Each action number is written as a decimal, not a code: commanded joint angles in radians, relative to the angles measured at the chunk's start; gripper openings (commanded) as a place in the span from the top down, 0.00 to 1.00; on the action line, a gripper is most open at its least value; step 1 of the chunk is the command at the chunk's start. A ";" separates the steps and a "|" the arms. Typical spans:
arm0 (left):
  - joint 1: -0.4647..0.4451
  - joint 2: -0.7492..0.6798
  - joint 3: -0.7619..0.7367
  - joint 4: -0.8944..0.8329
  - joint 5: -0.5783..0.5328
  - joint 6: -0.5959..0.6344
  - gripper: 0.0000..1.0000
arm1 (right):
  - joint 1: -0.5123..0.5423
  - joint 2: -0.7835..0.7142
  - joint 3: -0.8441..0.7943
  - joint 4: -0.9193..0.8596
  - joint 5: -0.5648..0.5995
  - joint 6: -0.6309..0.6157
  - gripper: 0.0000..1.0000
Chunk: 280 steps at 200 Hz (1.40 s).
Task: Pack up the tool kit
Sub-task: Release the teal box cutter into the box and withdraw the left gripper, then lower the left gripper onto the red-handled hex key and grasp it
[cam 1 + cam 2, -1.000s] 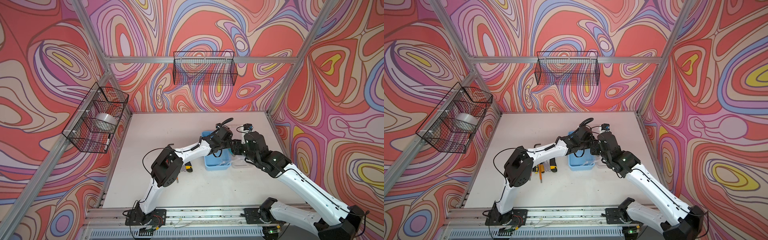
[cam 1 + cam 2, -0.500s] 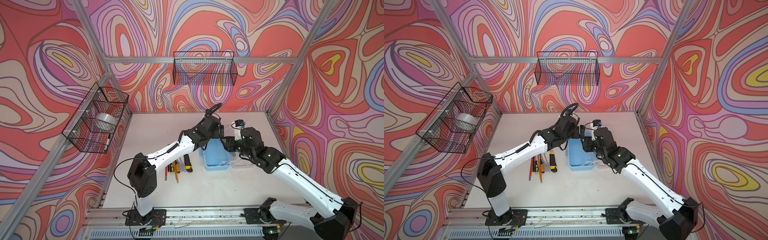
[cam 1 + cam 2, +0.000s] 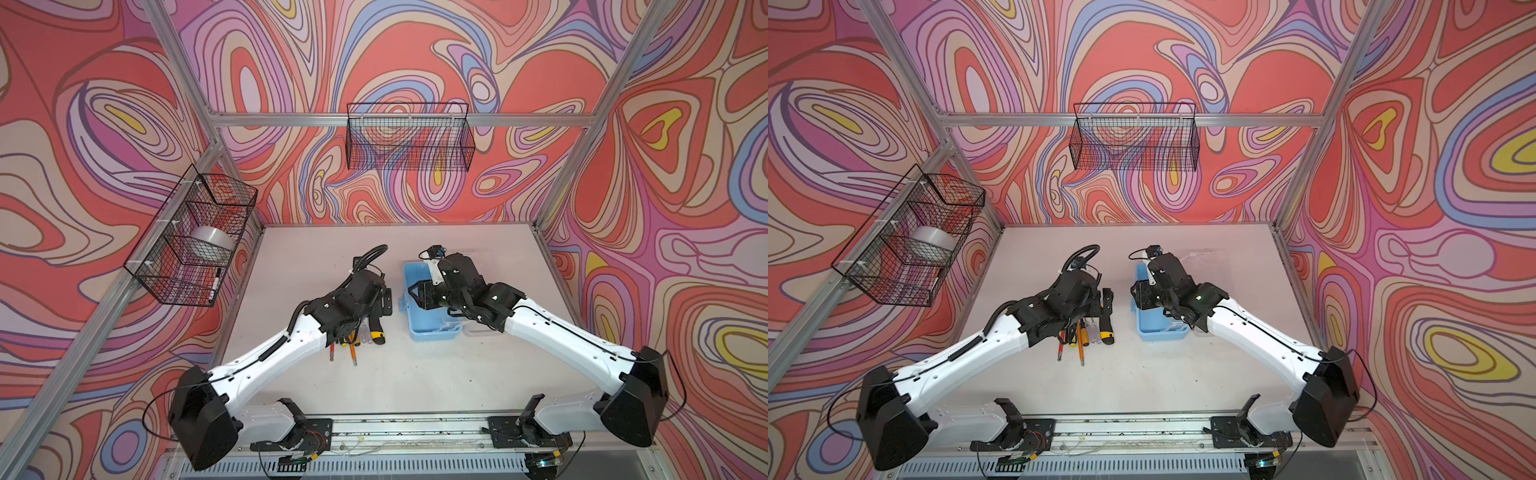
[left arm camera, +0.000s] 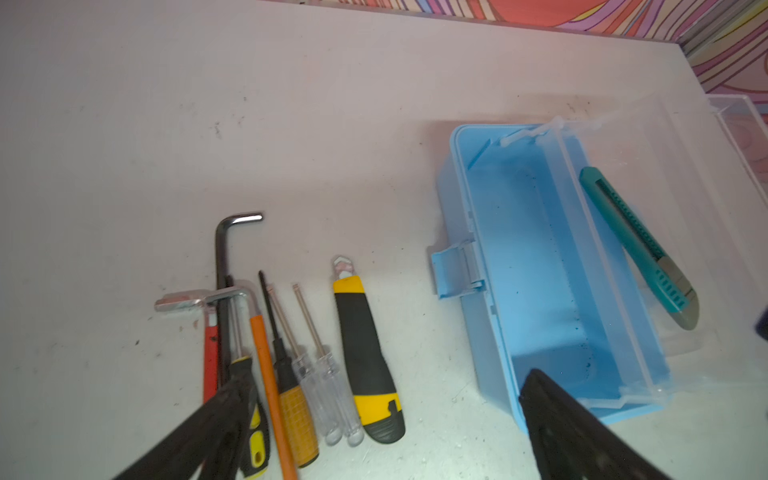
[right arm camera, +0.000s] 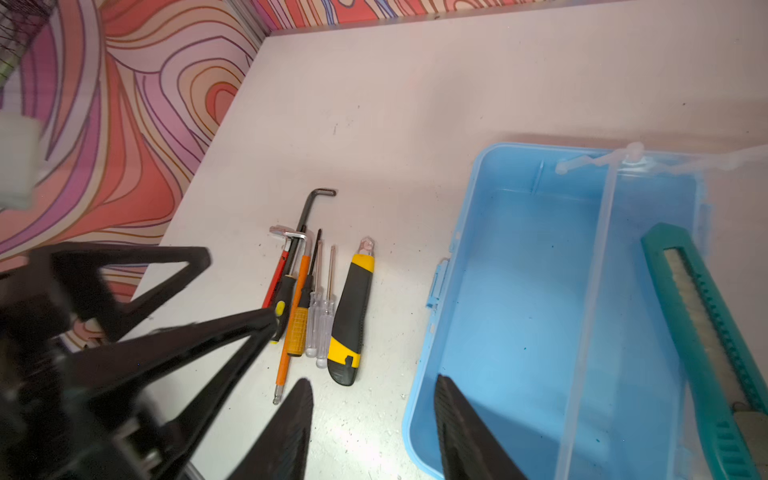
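The blue plastic box (image 4: 532, 270) sits open on the table (image 4: 166, 124), a ribbed teal knife (image 4: 640, 245) at its clear edge, slim tools (image 4: 286, 353) rowed beside it. The left gripper (image 4: 385, 380) gapes wide, empty; the right gripper (image 5: 372, 380) is half-spread above the box, empty.

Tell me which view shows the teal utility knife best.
The left wrist view: the whole teal utility knife shows, end to end. The right wrist view cuts it off at the frame edge. In both top views the right arm hides it.
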 commanded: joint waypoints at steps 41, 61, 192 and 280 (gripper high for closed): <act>0.187 -0.077 -0.170 -0.059 0.096 -0.045 0.01 | 0.134 0.219 0.117 -0.074 0.069 0.041 0.46; 0.249 -0.081 -0.219 -0.021 0.166 -0.052 0.01 | 0.149 0.282 0.147 -0.077 0.067 0.053 0.43; 0.393 0.153 -0.254 0.092 0.194 -0.095 0.54 | 0.154 0.443 0.153 0.002 0.036 0.068 0.53; 0.394 0.222 -0.204 0.095 0.191 -0.064 0.70 | 0.153 0.439 0.128 0.024 0.045 0.068 0.55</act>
